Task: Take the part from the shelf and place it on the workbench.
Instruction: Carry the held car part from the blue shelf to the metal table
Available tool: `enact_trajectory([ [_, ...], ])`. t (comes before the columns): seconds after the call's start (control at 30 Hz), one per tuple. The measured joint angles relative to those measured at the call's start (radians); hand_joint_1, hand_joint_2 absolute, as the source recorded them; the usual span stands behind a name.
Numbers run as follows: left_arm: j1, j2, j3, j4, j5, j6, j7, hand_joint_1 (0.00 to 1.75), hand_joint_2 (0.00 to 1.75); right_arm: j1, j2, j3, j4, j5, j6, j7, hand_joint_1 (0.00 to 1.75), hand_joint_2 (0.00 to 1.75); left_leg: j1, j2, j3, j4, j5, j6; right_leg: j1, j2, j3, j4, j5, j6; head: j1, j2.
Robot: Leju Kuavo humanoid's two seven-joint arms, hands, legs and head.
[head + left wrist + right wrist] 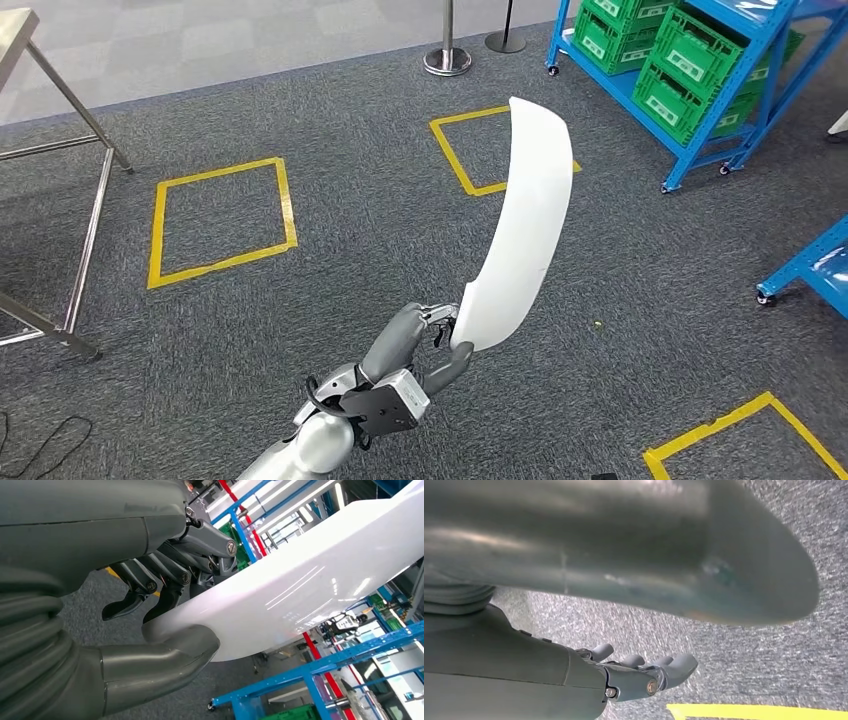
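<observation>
The left hand [432,340] grips the lower end of the part [520,230] — a long, curved white panel that rises up and away from the hand, above the grey carpet floor [350,230]. In the left wrist view the thumb [170,652] presses against one face of the part [310,585] while the darker fingers [165,580] curl over its edge from the other side, so the hand is clamped on it near the end.

The right hand [634,675] holds nothing; its fingers lie stretched out side by side, slightly apart, over the carpet, with a strip of yellow tape [754,711] on the floor just beyond.

Yellow tape squares [222,222] mark the floor in the head view, one well to the left of the part and another partly hidden behind it. A blue shelf [700,110] on wheels stands at the far right, carrying green crates [690,60]. The metal legs of a counter [85,200] show at the far left — well apart from the part. Two stanchion bases [447,60] stand at the far edge of the carpet.
</observation>
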Motion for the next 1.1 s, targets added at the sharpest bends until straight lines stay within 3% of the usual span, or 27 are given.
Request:
enact_trajectory([
  [0.03, 0.000, 0.000, 0.001, 0.000, 0.000, 0.000, 0.000, 1.75, 1.75, 0.000, 0.001, 0.000, 0.000, 0.001, 0.000, 0.000, 0.00, 0.00, -0.001, 0.022, -0.011, 0.021, -0.014, -0.004, -0.001, -0.011, 0.003, -0.004, 0.003, -0.008, -0.002, 0.000],
  [0.1, 0.001, 0.000, 0.003, -0.001, 0.000, 0.000, 0.000, 1.75, 1.75, 0.003, 0.002, 0.000, 0.000, 0.001, -0.001, 0.000, 0.00, 0.00, -0.002, 0.080, -0.058, 0.122, -0.073, -0.010, 0.002, -0.034, 0.006, -0.008, 0.004, -0.020, -0.005, 0.000],
  [0.17, 0.003, 0.000, 0.004, 0.000, 0.005, -0.004, 0.000, 1.75, 1.75, 0.006, 0.002, 0.000, 0.000, 0.001, -0.002, 0.000, 0.00, 0.00, 0.001, 0.103, -0.117, 0.246, -0.127, -0.014, 0.005, -0.059, 0.005, -0.008, 0.002, -0.025, -0.007, 0.000],
  [0.2, 0.006, 0.001, 0.006, 0.000, 0.009, -0.007, 0.000, 1.75, 1.75, 0.007, 0.003, 0.000, 0.000, 0.001, -0.002, 0.000, 0.00, 0.00, 0.002, 0.106, -0.128, 0.272, -0.130, -0.015, 0.006, -0.071, 0.005, -0.008, 0.001, -0.026, -0.007, 0.000],
  [0.23, 0.008, 0.001, 0.007, 0.001, 0.012, -0.011, -0.001, 1.75, 1.75, 0.007, 0.003, 0.000, 0.000, 0.002, -0.002, 0.000, 0.00, 0.00, 0.002, 0.110, -0.120, 0.260, -0.116, -0.015, 0.007, -0.084, 0.005, -0.007, 0.000, -0.026, -0.007, 0.000],
  [0.27, 0.011, 0.001, 0.008, -0.001, 0.013, -0.015, 0.000, 1.75, 1.75, 0.007, 0.005, 0.000, 0.000, 0.002, -0.002, 0.000, 0.00, 0.00, 0.003, 0.119, -0.092, 0.210, -0.088, -0.014, 0.007, -0.096, 0.007, -0.007, -0.001, -0.024, -0.007, 0.000],
  [0.33, 0.012, 0.000, 0.009, -0.005, 0.012, -0.019, 0.002, 1.75, 1.75, 0.007, 0.007, 0.000, 0.000, 0.002, -0.002, 0.000, 0.00, 0.00, 0.000, 0.166, -0.015, 0.073, -0.034, -0.008, 0.009, -0.117, 0.011, -0.004, -0.007, -0.017, -0.007, 0.000],
  [0.4, 0.011, 0.000, 0.010, -0.007, 0.011, -0.024, 0.009, 1.75, 1.75, 0.008, 0.008, 0.000, 0.000, 0.002, -0.003, 0.000, 0.00, 0.00, -0.006, 0.196, 0.022, 0.004, -0.014, 0.003, 0.012, -0.136, 0.015, -0.001, -0.012, -0.006, -0.006, 0.000],
  [0.47, 0.011, 0.002, 0.013, -0.005, 0.011, -0.033, 0.017, 1.75, 1.75, 0.007, 0.010, 0.000, 0.000, 0.002, -0.004, -0.001, 0.00, 0.00, -0.010, 0.175, 0.021, -0.003, -0.011, 0.015, 0.011, -0.157, 0.021, -0.004, -0.014, 0.007, -0.005, 0.000],
  [0.5, 0.012, 0.003, 0.014, -0.004, 0.011, -0.035, 0.019, 1.75, 1.75, 0.006, 0.011, 0.000, 0.000, 0.002, -0.004, -0.001, 0.00, 0.00, -0.009, 0.162, 0.023, -0.008, -0.007, 0.021, 0.009, -0.153, 0.023, -0.001, -0.019, 0.013, -0.005, 0.000],
  [0.57, 0.010, 0.003, 0.017, -0.001, 0.011, -0.036, 0.021, 1.75, 1.75, 0.005, 0.013, 0.000, 0.000, 0.003, -0.003, -0.003, 0.00, 0.00, -0.003, 0.137, 0.028, -0.018, 0.001, 0.034, 0.003, -0.105, 0.006, 0.047, -0.053, 0.022, -0.002, 0.000],
  [0.63, 0.009, 0.001, 0.019, 0.002, 0.011, -0.037, 0.021, 1.75, 1.75, 0.009, 0.013, 0.000, 0.000, 0.003, -0.003, -0.003, 0.00, 0.00, 0.000, 0.112, 0.026, -0.019, 0.005, 0.040, 0.001, -0.046, -0.052, 0.168, -0.112, 0.027, 0.001, 0.000],
  [0.7, 0.012, 0.001, 0.019, 0.006, 0.011, -0.038, 0.022, 1.75, 1.75, 0.013, 0.013, 0.000, 0.000, 0.003, -0.003, -0.002, 0.00, 0.00, 0.000, 0.081, 0.023, -0.017, 0.005, 0.041, 0.002, -0.030, -0.107, 0.265, -0.135, 0.029, 0.002, 0.000],
  [0.73, 0.013, 0.001, 0.019, 0.008, 0.011, -0.039, 0.022, 1.75, 1.75, 0.015, 0.013, 0.000, 0.000, 0.002, -0.003, -0.002, 0.00, 0.00, 0.000, 0.065, 0.023, -0.014, 0.005, 0.041, 0.001, -0.028, -0.112, 0.264, -0.118, 0.029, 0.002, 0.000],
  [0.77, 0.013, 0.001, 0.019, 0.009, 0.011, -0.039, 0.022, 1.75, 1.75, 0.015, 0.013, 0.000, 0.000, 0.002, -0.003, -0.002, 0.00, 0.00, 0.001, 0.050, 0.023, -0.011, 0.004, 0.039, 0.001, -0.024, -0.098, 0.223, -0.085, 0.028, 0.002, 0.000],
  [0.83, 0.011, 0.001, 0.019, 0.010, 0.010, -0.042, 0.023, 1.75, 1.75, 0.014, 0.013, 0.000, 0.000, 0.003, -0.002, -0.002, 0.00, 0.00, 0.002, 0.025, 0.021, -0.004, 0.001, 0.032, -0.004, 0.009, -0.043, 0.090, -0.019, 0.027, 0.002, 0.000],
  [0.9, 0.011, 0.001, 0.018, 0.009, 0.005, -0.056, 0.026, 1.75, 1.75, 0.012, 0.013, 0.000, 0.000, 0.009, 0.001, 0.002, 0.00, 0.00, 0.003, 0.004, 0.014, 0.001, 0.000, 0.018, -0.004, 0.037, -0.012, 0.016, 0.001, 0.022, 0.003, 0.000],
  [0.97, 0.015, 0.002, 0.018, 0.004, -0.001, -0.074, 0.034, 1.75, 1.75, 0.009, 0.013, 0.001, 0.000, 0.014, 0.003, 0.011, 0.00, 0.00, 0.004, -0.014, 0.007, -0.003, 0.003, 0.003, 0.000, 0.028, -0.009, 0.008, 0.001, 0.010, 0.003, 0.000],
  [1.0, 0.018, 0.004, 0.018, 0.000, -0.003, -0.079, 0.038, 1.75, 1.75, 0.008, 0.013, 0.001, 0.000, 0.016, 0.003, 0.014, 0.00, 0.00, 0.005, -0.012, 0.005, -0.002, 0.004, -0.002, -0.001, 0.018, -0.007, 0.005, 0.004, 0.003, 0.003, 0.000],
  [1.03, 0.020, 0.006, 0.018, -0.004, -0.003, -0.081, 0.040, 1.75, 1.75, 0.007, 0.014, 0.001, 0.000, 0.015, 0.003, 0.013, 0.00, 0.00, 0.004, 0.004, -0.002, 0.008, -0.003, -0.006, -0.001, 0.007, -0.004, 0.002, 0.006, -0.005, 0.002, 0.000],
  [1.1, 0.022, 0.010, 0.019, -0.014, 0.000, -0.079, 0.036, 1.75, 1.75, 0.006, 0.013, 0.001, -0.001, 0.009, 0.002, 0.002, 0.00, 0.00, 0.002, 0.061, -0.039, 0.088, -0.051, -0.011, 0.000, -0.017, -0.002, -0.004, 0.010, -0.018, -0.002, 0.000],
])
